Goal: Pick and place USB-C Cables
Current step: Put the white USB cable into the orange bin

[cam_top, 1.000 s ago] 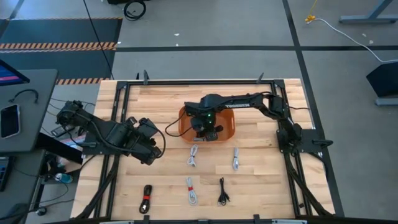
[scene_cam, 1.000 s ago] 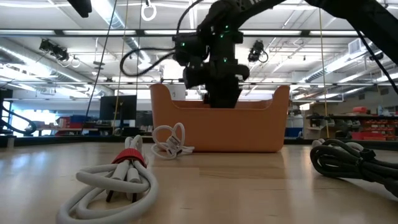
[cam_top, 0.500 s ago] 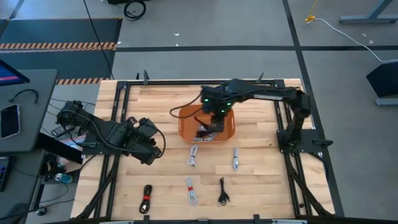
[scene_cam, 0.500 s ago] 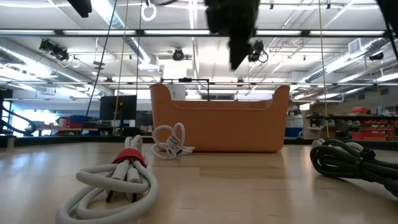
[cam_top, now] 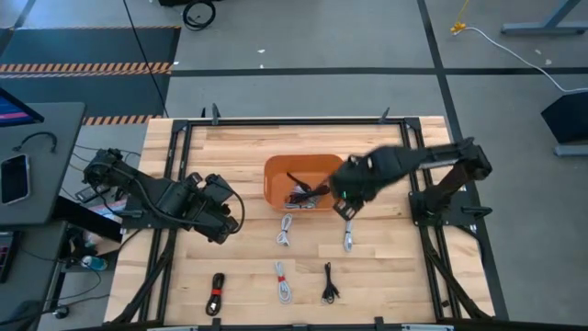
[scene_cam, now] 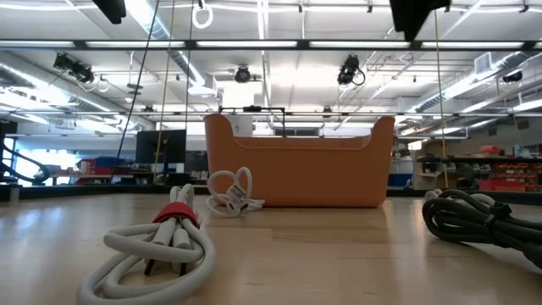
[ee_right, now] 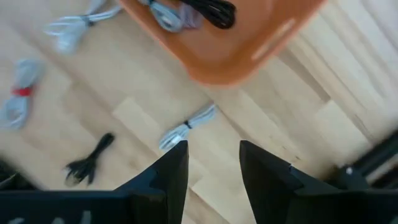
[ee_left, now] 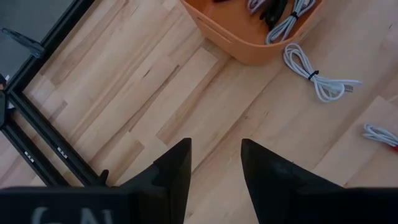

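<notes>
Wooden table (cam_top: 230,147) carries the orange bin (cam_top: 276,175) with some USB-C Cables inside, and the right gripper (cam_top: 347,210), open and empty, should descend straight over the white cable (cam_top: 348,235) near the bin, while the left gripper (ee_left: 214,163) waits open at the left.

orange bin (scene_cam: 298,174) centre | white cable (scene_cam: 161,246) front | black cable (scene_cam: 478,219) right
</notes>
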Robot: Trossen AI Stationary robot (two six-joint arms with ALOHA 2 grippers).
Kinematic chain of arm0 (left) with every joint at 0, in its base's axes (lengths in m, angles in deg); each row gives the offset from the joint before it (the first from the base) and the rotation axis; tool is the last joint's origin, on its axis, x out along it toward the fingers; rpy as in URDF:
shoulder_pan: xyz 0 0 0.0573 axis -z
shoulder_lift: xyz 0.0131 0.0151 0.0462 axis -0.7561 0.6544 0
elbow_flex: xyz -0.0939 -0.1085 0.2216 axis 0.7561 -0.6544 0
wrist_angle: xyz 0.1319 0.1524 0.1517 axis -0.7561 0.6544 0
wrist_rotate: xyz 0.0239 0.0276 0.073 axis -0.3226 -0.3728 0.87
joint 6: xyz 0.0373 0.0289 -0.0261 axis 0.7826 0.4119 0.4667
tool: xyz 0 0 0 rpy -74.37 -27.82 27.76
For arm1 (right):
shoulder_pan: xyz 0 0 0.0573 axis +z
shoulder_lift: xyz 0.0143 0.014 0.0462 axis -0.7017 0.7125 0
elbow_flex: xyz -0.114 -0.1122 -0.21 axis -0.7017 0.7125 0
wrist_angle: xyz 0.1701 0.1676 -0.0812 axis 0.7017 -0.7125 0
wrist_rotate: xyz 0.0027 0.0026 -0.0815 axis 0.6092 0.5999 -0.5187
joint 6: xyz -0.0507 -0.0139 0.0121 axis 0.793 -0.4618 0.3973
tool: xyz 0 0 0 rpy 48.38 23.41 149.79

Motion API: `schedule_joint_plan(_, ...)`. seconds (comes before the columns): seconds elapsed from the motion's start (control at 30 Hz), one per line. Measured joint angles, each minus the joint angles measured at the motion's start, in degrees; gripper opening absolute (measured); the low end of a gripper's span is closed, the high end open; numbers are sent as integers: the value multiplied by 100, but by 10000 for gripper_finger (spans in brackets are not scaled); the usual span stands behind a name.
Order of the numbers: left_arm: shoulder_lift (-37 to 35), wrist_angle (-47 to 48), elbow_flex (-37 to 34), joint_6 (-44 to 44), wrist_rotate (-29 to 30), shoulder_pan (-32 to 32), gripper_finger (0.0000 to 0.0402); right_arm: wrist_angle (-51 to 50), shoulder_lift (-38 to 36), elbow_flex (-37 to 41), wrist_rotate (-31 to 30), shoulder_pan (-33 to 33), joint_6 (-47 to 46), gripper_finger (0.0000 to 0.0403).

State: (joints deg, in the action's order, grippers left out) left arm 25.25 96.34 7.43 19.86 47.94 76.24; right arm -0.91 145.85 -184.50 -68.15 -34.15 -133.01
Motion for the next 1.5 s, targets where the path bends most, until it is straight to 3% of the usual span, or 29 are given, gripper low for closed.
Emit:
schedule_joint_plan(0.13, 0, 2, 0, 2, 0, 0, 146, 221, 0, 683, -127, 454, -1124, 160)
schedule_joint_plan(0.37, 0, 2, 0, 18, 0, 0, 146, 1564, 15, 2211, 494, 873, -2478, 209)
schedule_joint_plan(0.63, -1, 2, 0, 17, 0, 0, 146, 3937, 9, 3572, 382, 923, -3152, 257)
schedule_joint_plan(0.83, -2, 1, 0, 15, 0, 0, 146, 4486, 9, 4305, 583, 925, -3622, 270)
schedule_joint_plan(1.13, -2, 1, -2, 13, 2, 0, 146, 6174, 109, 5070, 310, 925, -3928, 269)
schedule_joint_plan(1.33, -6, 3, -2, 7, 2, 0, 146, 6264, 254, 5243, 638, 910, -4166, 241)
schedule_joint_plan(1.5, -4, 1, -4, 13, 1, 0, 146, 6245, 289, 5194, 829, 894, -4184, 135)
